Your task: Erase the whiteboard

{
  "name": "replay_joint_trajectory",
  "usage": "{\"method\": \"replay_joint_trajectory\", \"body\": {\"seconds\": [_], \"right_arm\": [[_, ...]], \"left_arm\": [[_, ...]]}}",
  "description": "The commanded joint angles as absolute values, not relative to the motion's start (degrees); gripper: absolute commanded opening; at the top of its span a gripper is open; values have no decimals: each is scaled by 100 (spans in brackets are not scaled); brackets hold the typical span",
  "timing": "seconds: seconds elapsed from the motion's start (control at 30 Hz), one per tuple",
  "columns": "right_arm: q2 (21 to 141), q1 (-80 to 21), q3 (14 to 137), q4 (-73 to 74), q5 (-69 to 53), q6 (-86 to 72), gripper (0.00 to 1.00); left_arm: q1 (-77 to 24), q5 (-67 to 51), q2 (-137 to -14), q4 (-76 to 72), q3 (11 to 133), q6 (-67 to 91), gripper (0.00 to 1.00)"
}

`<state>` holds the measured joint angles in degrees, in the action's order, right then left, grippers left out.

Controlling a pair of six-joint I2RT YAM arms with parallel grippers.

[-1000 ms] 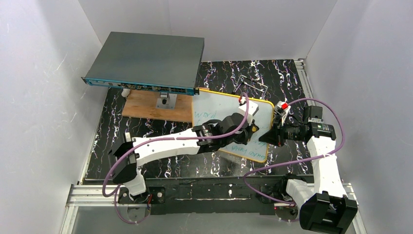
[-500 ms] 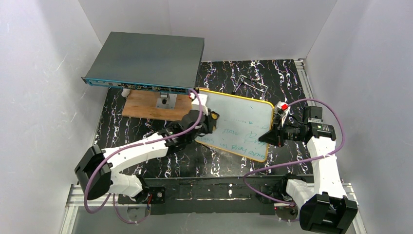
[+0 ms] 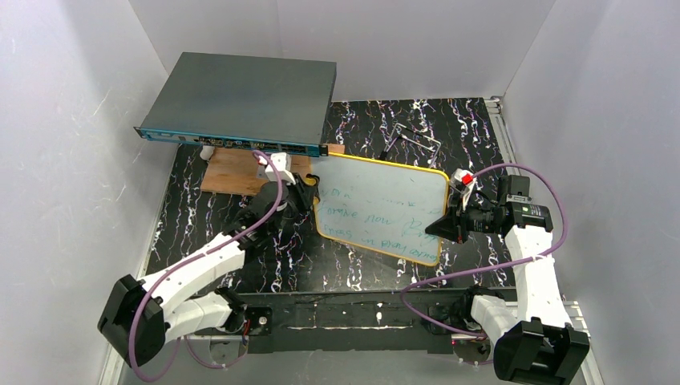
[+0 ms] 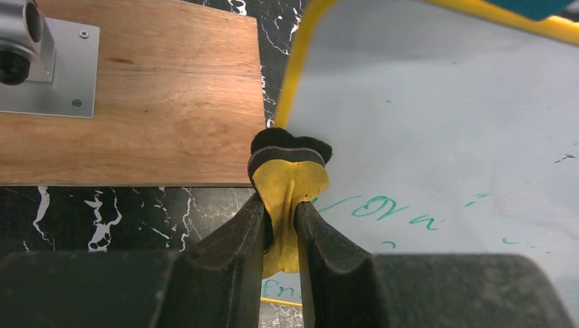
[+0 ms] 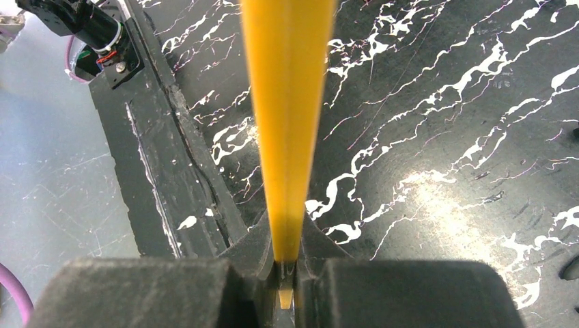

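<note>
Top view: the small white board with rounded corners and a thin yellow-orange frame (image 3: 381, 210) sits right of the middle of the black, white-veined table (image 3: 473, 136). Its far-left corner is just beside the brown wooden board (image 3: 228, 176) that lies under the flat dark-grey box (image 3: 240, 96). I read three lines of green handwriting across its left and near parts. The far-right part looks blank and glossy. By my reckoning most of the wiping is left to do. My left gripper (image 3: 303, 195) is at the whiteboard's left edge, and my right gripper (image 3: 443, 227) is at its right edge, towards the near corner.

Left wrist view: the jaws are pinched on a soft yellow pad with a black felt face (image 4: 290, 171), squeezed so that it bulges out in front of them. The felt end sits at the yellow frame, at the border of the smooth white surface. Green letters lie just to its right. The grained wood with its screwed-on metal plate (image 4: 51, 68) is to the left.

Right wrist view: the jaws are clamped on the frame's thin yellow edge, seen end-on and running away from me. I cannot tell whether the whiteboard lies flat or is tipped up on that side.
</note>
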<state>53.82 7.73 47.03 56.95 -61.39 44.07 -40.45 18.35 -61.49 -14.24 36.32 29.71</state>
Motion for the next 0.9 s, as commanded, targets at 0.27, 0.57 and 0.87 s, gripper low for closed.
{"method": "replay_joint_trajectory", "body": {"seconds": [0.27, 0.57, 0.87], "right_arm": [[5472, 728, 4806, 5927, -6135, 4767, 1], [5554, 723, 4825, 6067, -6245, 4926, 1], [5560, 723, 4816, 6060, -6227, 4952, 1]], "left_arm": [[-3709, 359, -6349, -2850, 3077, 2509, 0], [-3844, -532, -7019, -4177, 3004, 2283, 0], [-3651, 968, -6404, -4308, 2248, 1894, 0]]}}
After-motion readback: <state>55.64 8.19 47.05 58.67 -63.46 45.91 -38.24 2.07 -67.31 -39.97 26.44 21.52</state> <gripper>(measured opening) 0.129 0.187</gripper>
